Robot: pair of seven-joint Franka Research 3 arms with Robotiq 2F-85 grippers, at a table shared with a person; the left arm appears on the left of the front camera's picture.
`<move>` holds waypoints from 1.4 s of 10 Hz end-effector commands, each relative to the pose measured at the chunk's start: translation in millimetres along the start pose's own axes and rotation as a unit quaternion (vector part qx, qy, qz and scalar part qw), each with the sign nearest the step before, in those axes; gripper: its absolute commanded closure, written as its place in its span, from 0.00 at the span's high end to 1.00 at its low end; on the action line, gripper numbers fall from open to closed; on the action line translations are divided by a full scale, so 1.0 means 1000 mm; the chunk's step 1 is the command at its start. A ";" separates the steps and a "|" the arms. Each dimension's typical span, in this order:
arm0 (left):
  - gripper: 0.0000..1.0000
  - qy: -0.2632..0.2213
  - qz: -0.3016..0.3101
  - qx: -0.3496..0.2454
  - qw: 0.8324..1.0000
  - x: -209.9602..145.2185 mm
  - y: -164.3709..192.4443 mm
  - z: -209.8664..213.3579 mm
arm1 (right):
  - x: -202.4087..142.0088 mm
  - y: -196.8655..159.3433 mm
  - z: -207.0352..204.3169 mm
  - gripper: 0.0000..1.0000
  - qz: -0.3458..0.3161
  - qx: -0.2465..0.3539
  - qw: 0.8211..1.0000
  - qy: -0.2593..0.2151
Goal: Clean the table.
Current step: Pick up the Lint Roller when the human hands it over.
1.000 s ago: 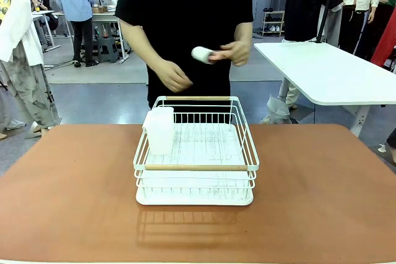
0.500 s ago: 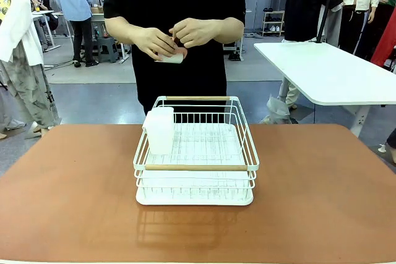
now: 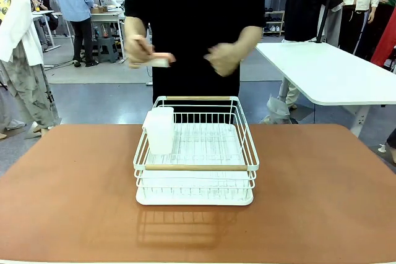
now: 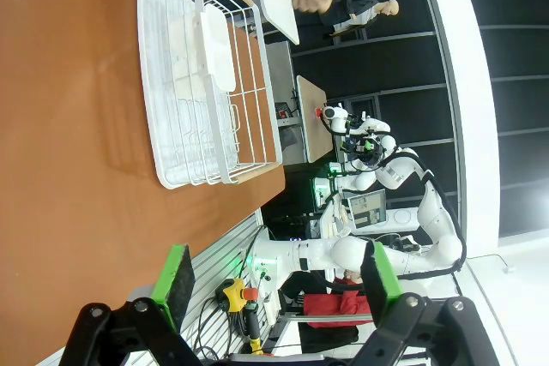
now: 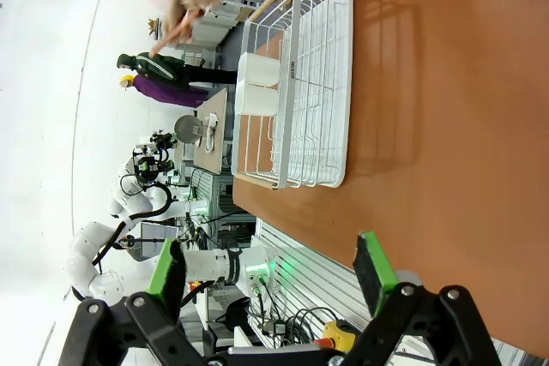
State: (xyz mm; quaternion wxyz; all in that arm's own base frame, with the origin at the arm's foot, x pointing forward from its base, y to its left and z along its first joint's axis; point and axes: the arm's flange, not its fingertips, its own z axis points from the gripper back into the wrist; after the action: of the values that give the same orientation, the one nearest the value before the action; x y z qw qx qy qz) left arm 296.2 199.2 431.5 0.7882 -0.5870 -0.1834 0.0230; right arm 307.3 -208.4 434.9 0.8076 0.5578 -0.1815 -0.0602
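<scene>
1. Reddish-brown table (image 3: 74,202) bears a white wire rack (image 3: 195,167) at its middle, a white container (image 3: 160,129) inside
2. Left gripper (image 4: 276,267) and right gripper (image 5: 270,267) hang above the table, jaws spread, empty
3. Clearing seems not yet begun; a person's hand (image 3: 141,51) beyond holds a small white item (image 3: 162,62), so the next move likely waits on its placement

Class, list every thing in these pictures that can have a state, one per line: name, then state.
Left gripper: open, holding nothing.
Right gripper: open, holding nothing.
Dish rack: upright on the table, a white cup inside.
White cup: upright at the rack's left rim.
Person's hand: raised, holding a small white thing.
</scene>
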 end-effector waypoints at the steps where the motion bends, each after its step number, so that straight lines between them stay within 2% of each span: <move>1: 1.00 0.002 -0.003 -0.006 1.000 -0.002 -0.001 0.003 | -0.001 0.004 0.002 1.00 0.005 0.006 1.000 -0.001; 7: 1.00 0.000 0.000 0.000 1.000 0.000 0.000 0.000 | -0.001 0.004 0.002 1.00 0.005 0.006 1.000 -0.001; 8: 1.00 -0.051 0.013 0.041 0.998 0.005 -0.008 -0.005 | -0.001 0.004 0.002 1.00 0.005 0.006 1.000 -0.001; 9: 1.00 -0.072 0.038 0.054 0.995 0.009 -0.017 -0.007 | -0.001 0.004 0.002 1.00 0.005 0.006 1.000 -0.001; 11: 1.00 -0.100 0.066 0.075 0.990 0.015 -0.037 -0.017 | -0.001 0.004 0.002 1.00 0.005 0.006 1.000 -0.001; 14: 1.00 -0.102 0.119 0.125 0.980 0.018 -0.076 -0.033 | -0.001 0.004 0.002 1.00 0.005 0.006 1.000 -0.001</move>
State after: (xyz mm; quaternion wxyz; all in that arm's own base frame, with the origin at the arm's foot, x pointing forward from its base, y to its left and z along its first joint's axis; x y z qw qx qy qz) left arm 316.3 166.0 490.8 0.8176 -0.5134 -0.1982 0.1692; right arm 307.4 -208.3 434.9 0.8078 0.5577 -0.1813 -0.0601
